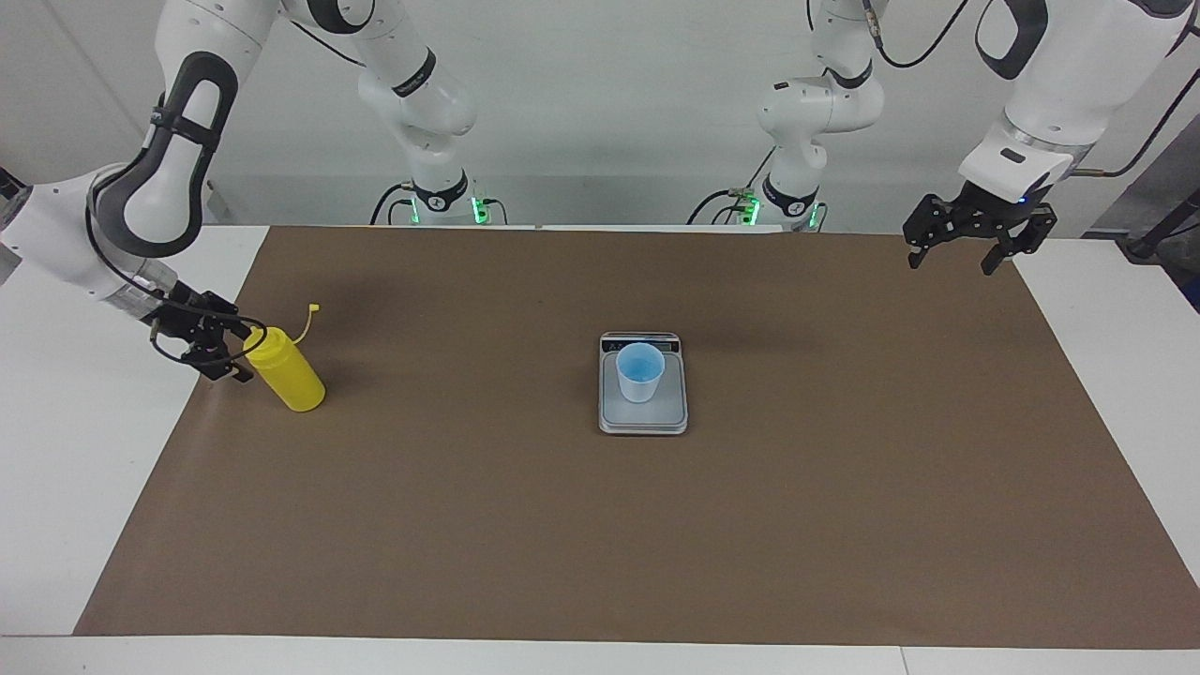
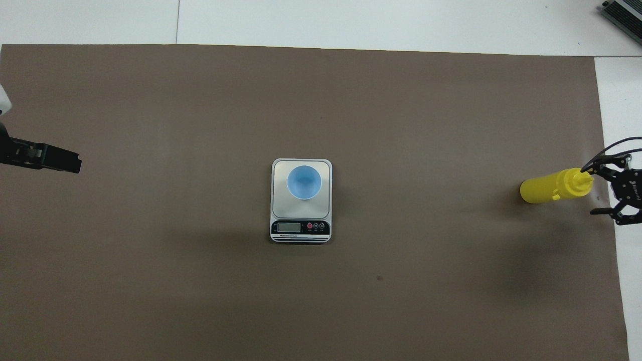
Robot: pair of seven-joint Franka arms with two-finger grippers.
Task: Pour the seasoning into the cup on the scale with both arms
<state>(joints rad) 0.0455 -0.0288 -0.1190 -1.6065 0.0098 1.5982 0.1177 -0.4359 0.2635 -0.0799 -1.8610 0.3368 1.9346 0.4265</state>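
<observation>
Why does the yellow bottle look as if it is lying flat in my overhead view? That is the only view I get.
Observer: The facing view shows the seasoning standing on its base on the mat, nozzle up, with the open right gripper at its top.
Operator: And the black bar at my picture's edge?
Observer: That is the left gripper, hanging open in the air over the mat at the left arm's end, waiting.
Operator: Is the cup blue all over?
Observer: No. From the side, the cup has a pale wall that tapers down to the scale.
</observation>
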